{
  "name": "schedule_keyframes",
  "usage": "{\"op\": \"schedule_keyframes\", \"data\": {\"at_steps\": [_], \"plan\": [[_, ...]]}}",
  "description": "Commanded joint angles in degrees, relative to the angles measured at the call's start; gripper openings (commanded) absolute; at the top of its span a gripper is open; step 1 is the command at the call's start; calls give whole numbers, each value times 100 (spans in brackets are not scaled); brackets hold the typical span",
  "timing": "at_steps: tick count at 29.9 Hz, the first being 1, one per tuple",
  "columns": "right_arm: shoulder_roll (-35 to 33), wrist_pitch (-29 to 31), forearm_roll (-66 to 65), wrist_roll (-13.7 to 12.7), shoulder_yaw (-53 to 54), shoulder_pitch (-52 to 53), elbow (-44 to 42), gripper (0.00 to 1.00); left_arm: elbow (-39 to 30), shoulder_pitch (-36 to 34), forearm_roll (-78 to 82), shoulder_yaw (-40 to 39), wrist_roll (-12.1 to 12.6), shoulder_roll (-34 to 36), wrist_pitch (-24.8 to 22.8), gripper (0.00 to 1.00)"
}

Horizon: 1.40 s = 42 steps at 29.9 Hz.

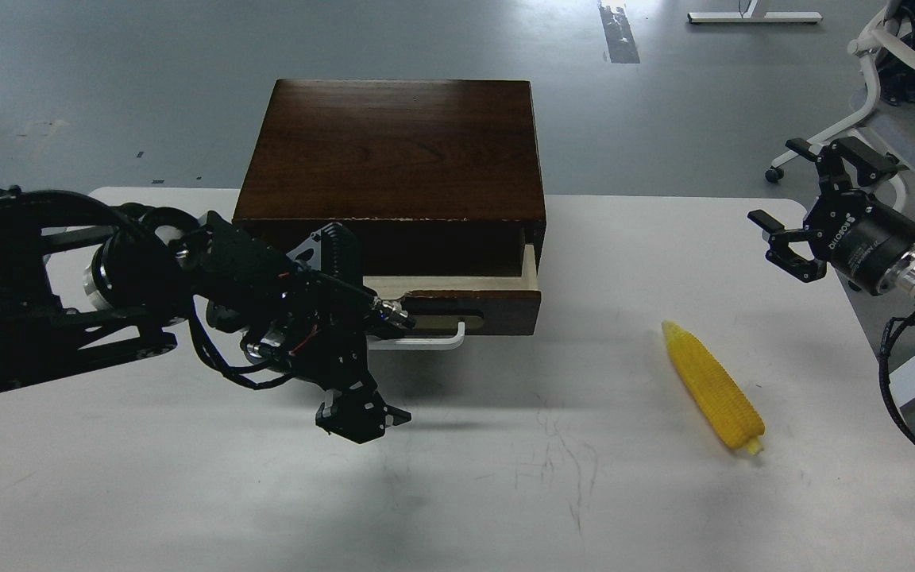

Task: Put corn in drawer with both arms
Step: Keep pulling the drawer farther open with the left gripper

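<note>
The yellow corn lies on the white table at the right, its pale stub toward me. The dark brown box stands at the table's back, its drawer pulled partly out, with pale wood showing inside. My left gripper is at the left end of the white handle, fingers spread wide, one fingertip hanging over the table in front of the drawer. My right gripper hovers open and empty above the table's far right edge, well behind the corn.
A white office chair stands on the grey floor behind the right arm. My left arm's bulk covers the table's left part. Pen marks show on the table's middle.
</note>
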Motion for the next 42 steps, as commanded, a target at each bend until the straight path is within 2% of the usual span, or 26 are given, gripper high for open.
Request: {"op": "schedule_keyframes", "data": {"at_steps": [1, 25, 33, 42], "plan": [[0, 0, -8, 0, 0, 0, 2, 99, 0, 15, 41, 8, 3, 11, 2, 99], [0, 0, 1, 0, 0, -44, 2, 99, -8, 24, 799, 35, 3, 2, 2, 99], [0, 0, -8, 0, 8, -53, 2, 99, -35, -19, 799, 8, 3, 2, 315, 99], [0, 0, 1, 0, 9, -53, 2, 99, -61, -134, 799, 26, 3, 11, 342, 99]]}}
